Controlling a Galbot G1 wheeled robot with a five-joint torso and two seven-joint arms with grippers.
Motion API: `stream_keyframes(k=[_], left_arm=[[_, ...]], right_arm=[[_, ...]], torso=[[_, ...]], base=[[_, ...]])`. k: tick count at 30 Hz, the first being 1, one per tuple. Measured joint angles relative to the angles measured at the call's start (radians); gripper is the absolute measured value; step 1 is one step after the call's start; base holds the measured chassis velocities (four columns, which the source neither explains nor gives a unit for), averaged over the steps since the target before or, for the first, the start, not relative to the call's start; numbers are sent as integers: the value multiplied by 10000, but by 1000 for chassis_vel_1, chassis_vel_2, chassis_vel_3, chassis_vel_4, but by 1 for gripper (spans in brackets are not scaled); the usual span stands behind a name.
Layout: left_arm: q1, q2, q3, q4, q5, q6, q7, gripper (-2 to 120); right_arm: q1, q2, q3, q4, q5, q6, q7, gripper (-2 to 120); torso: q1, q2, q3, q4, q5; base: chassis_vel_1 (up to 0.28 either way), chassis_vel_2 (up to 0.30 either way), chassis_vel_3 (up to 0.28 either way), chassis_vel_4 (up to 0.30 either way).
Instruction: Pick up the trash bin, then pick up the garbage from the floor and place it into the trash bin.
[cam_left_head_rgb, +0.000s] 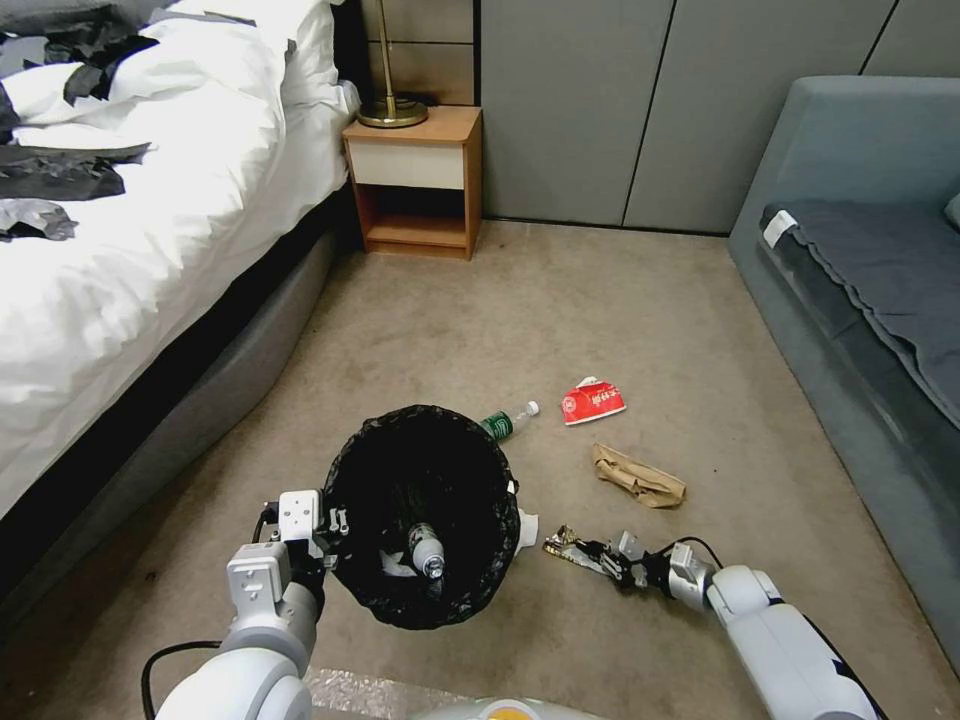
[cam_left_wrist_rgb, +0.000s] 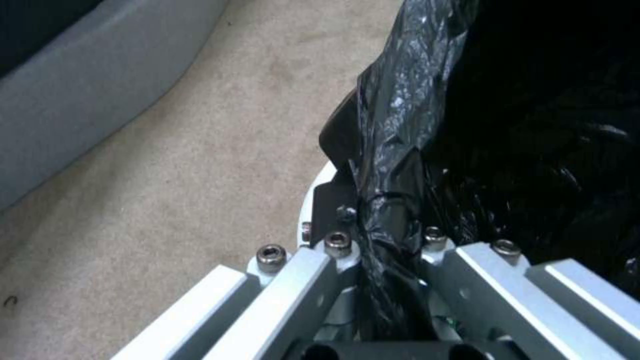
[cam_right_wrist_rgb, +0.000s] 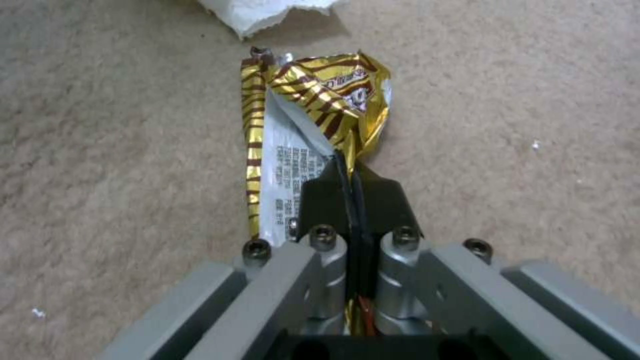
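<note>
L gripper (cam_left_head_rgb: 335, 525) fingers clamped on trash bin (cam_left_head_rgb: 425, 520) rim — bottle inside. R gripper (cam_right_wrist_rgb: 350, 172) fingers pinched on yellow snack wrapper (cam_right_wrist_rgb: 313, 115) — carpet lvl.

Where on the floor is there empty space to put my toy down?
Bare carpet lies between the nightstand and the red packet, and along the sofa. It is crowded around the trash bin: bottle, paper bag, and the yellow wrapper pinched in the right gripper.
</note>
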Motion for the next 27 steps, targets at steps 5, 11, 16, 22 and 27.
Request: stream_keyframes(k=[5,11,16,22,27], left_arm=[[-99,32,35,28,-19,-1,1,0],[-193,138,123,120,-132,-1,2,0],[-225,250,132,161,-211,2,0,0],[-283,332,196,195,-279,21,-5,0],[-282,291,272,195,-265,25,-6,0]], right_arm=[[-449,-223,-279,1144,1337,-26,397,0],[-1907,-885,-587,5656,3676,-503,1316,0],[-2688,-1159,-544,8437,4858,-904,1661,0],[-3148,-1641,-1441,12706,6480,-1908,2766,0],[-2837,-1949,-2966,13289,6260,-2166,3710,0]], torso=[[1,0,0,-2,0],[1,0,0,4,-5],[0,0,0,-1,-2],[0,0,-1,0,-6],[0,0,-1,0,-4]], base=[[0,0,0,0],[0,0,0,0],[0,0,0,0],[0,0,0,0],[0,0,0,0]])
